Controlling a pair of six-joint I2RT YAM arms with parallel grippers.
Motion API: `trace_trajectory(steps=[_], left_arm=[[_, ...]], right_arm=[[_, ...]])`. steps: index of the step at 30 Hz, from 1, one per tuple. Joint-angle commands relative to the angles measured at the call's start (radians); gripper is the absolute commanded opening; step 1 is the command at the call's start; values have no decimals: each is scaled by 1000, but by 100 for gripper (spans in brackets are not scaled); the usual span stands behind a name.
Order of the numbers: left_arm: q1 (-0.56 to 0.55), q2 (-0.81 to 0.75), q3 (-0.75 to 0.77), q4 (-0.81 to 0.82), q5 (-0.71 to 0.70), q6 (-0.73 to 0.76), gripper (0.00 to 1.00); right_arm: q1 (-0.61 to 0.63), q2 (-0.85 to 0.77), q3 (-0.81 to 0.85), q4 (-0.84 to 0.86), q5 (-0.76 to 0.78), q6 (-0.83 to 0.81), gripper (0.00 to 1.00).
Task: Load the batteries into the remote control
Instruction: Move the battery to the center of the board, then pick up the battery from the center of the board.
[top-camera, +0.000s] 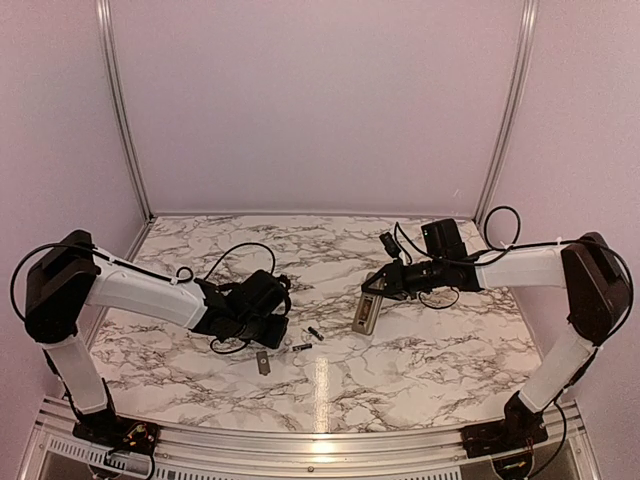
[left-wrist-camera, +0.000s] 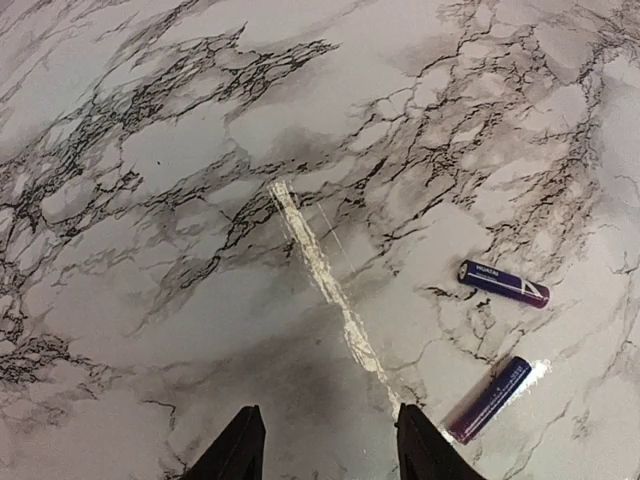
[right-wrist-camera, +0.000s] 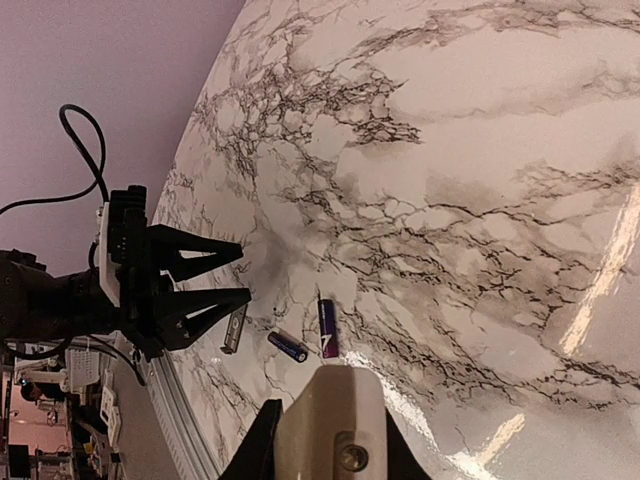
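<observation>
My right gripper (top-camera: 383, 285) is shut on the remote control (top-camera: 365, 316) and holds it tilted, its lower end near the table. In the right wrist view the remote's tan-grey back (right-wrist-camera: 330, 410) sits between my fingers (right-wrist-camera: 262, 432). Two purple batteries (top-camera: 301, 347) (top-camera: 316, 333) lie loose on the marble table between the arms. They also show in the left wrist view (left-wrist-camera: 503, 283) (left-wrist-camera: 490, 398) and the right wrist view (right-wrist-camera: 327, 327) (right-wrist-camera: 288, 346). My left gripper (top-camera: 272, 325) is open and empty, just left of the batteries, with its fingertips (left-wrist-camera: 245, 445) above bare marble.
A small grey battery cover (top-camera: 263, 362) lies flat on the table near the left gripper, also in the right wrist view (right-wrist-camera: 234, 328). Black cables loop over the table behind both grippers. A metal rail runs along the table's near edge (top-camera: 320, 445).
</observation>
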Motion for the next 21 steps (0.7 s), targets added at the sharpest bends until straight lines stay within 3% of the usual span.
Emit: trace_trajectory(steps=[1,7,12,21], left_arm=[[4,-140,-70,103,141,193,51],[-1,-152,-51,36,351,398,56],[-17,-136,-49,15,394,524,56],[-32,-82,-33,48,362,616,51]], right_arm=[[-10,3,0,22,-19,-5,0],[-10,-17,-23,54,-51,-4,0],[-10,-52,-42,59,-69,-24,0],[-10,-99,-80,73,-87,-53,0]])
